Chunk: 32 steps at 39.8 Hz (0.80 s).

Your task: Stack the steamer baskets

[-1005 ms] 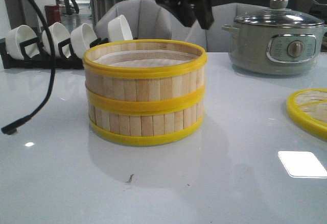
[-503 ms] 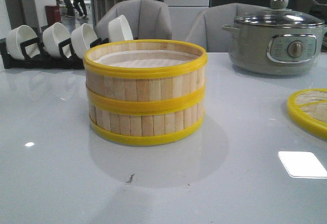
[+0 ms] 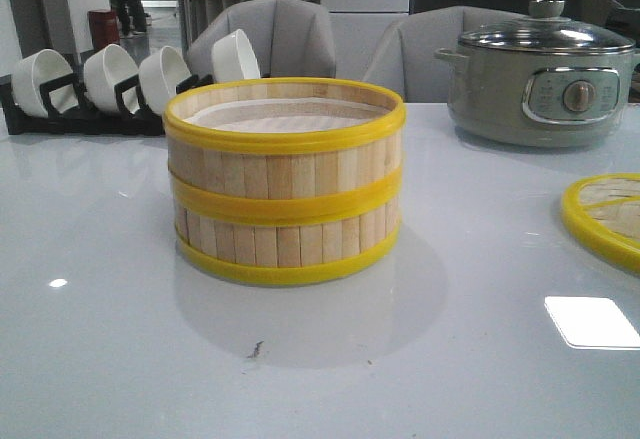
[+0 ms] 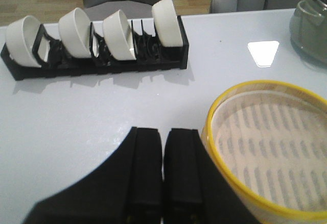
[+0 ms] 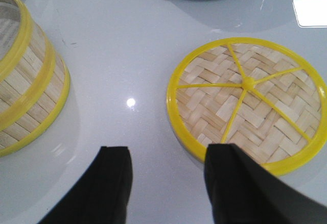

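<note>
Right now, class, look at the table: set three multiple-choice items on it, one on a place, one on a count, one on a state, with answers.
1. Where is the woven lid?
A. On top of the baskets
B. Flat on the table, apart from the baskets
C. On the pot

2. How many white bowls stand in the black rack?
A. Two
B. Four
C. Six

3. How do the left gripper's jaws stand?
A. Shut, holding nothing
B. Wide open
C. Clamped on a bowl

Answers:
1 B: the right wrist view shows the lid lying on the table beside the two stacked baskets, not touching them.
2 B: four bowls show in the front and left wrist views.
3 A: the two jaws meet with nothing between them; the right gripper is the open one.
</note>
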### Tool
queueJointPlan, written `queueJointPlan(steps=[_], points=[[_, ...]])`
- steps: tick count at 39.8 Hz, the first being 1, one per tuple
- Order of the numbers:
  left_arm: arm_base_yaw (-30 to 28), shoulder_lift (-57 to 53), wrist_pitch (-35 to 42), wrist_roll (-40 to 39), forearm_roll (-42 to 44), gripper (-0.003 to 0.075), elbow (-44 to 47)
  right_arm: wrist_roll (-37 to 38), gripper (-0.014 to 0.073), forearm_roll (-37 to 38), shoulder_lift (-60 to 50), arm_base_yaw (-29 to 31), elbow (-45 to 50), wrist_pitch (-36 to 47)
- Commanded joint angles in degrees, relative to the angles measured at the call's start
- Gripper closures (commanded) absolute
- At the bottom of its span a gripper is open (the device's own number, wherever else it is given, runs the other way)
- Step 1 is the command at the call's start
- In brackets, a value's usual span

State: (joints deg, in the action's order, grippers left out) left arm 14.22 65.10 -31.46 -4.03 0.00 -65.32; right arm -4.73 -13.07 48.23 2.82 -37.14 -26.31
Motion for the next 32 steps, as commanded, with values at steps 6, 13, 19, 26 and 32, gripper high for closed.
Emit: queueJointPlan(steps=[6, 13, 19, 26, 32], points=[[-0.90, -15.55, 11.74, -0.46, -0.36, 0.0636, 16.51, -0.42, 0.0148, -1.18, -0.28, 0.05, -1.93, 3.76], [-0.90, -27.37, 15.22, -0.46, -0.36, 0.0636, 28.85, -0.42, 0.0148, -1.94, -0.28, 0.05, -1.93, 3.76], [-0.90, -33.17, 15.76, -0.46, -0.36, 0.0636, 34.80, -0.42, 0.0148, -1.94, -0.28, 0.05, -1.93, 3.55], [-0.90, -34.57, 15.14, -0.46, 0.00, 0.0636, 36.14, -0.42, 0.0148, -1.94, -0.28, 0.05, -1.93, 3.10], [-0.90, -34.57, 15.03, -0.46, 0.00, 0.0636, 36.14, -0.42, 0.0148, -1.94, -0.28, 0.05, -1.93, 2.85]])
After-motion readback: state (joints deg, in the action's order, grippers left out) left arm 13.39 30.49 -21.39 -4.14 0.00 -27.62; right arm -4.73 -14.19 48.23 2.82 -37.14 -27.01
